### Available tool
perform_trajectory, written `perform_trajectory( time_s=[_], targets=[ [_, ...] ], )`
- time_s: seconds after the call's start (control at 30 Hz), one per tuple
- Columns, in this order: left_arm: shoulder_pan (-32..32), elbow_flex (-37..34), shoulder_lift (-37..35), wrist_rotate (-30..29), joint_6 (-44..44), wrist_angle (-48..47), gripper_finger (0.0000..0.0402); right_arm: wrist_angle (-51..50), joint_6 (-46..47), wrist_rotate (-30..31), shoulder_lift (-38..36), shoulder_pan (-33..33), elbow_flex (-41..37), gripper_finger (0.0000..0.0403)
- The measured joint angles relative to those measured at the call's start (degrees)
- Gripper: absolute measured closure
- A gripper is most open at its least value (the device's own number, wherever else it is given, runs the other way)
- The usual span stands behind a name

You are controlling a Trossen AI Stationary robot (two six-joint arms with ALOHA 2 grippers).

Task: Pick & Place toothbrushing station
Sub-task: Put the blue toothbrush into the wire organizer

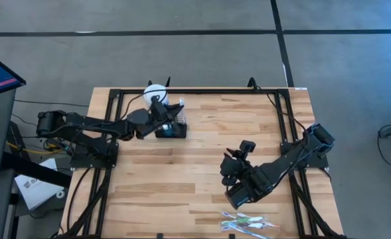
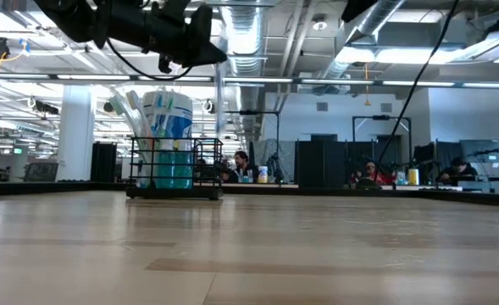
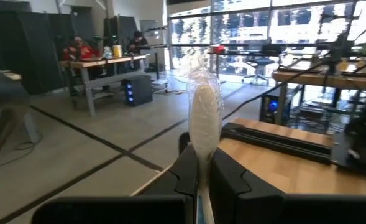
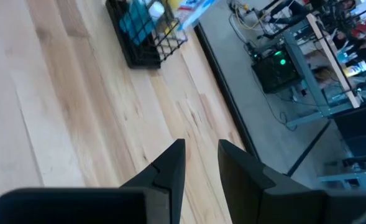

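Observation:
The toothbrushing station [image 1: 173,130], a small black caddy with blue things in it, stands on the wooden table at the far left-centre; it also shows in the low view [image 2: 174,174] and the right wrist view [image 4: 144,34]. A white blue-labelled tub [image 1: 155,91] stands just behind it. My left gripper [image 1: 166,110] hovers over the caddy's far side, shut on a long white thing in a clear wrapper [image 3: 202,109]. My right gripper [image 1: 232,162] stands open above the bare table right of centre, with nothing between its fingers [image 4: 201,165]. My left gripper pinches the wrapped white thing between its two fingers [image 3: 186,171], on a narrow part [image 3: 201,155] below its broad rounded end. The fingers lie about level, reaching from the table's left. The thing stands out past the fingertips, clear of the table.
Several wrapped toothbrushes [image 1: 248,222] lie by the near edge at the right. A black rail frame [image 1: 202,91] runs round the table. Bare wood lies between the caddy and my right gripper. People sit at desks [image 2: 242,165] in the room beyond.

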Motion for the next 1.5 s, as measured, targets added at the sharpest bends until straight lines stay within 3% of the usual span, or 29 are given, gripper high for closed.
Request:
perform_trajectory(
  time_s=[0.33,0.93,1.5],
  targets=[
    [2.0,-1.5,0.0,-3.3,0.0,0.4,0.0394,0.6,0.0,0.0,-0.2,-1.4,0.1,0.0317],
    [3.1,-1.5,0.0,-2.7,-2.0,-1.4,0.0394,1.4,0.0,0.0,-0.2,-1.4,0.1,0.0317],
    [3.2,-8.9,0.0,-2.1,-3.5,9.3,0.0393,1.9,0.0,0.1,-0.2,-1.6,0.1,0.0317]
  ],
)
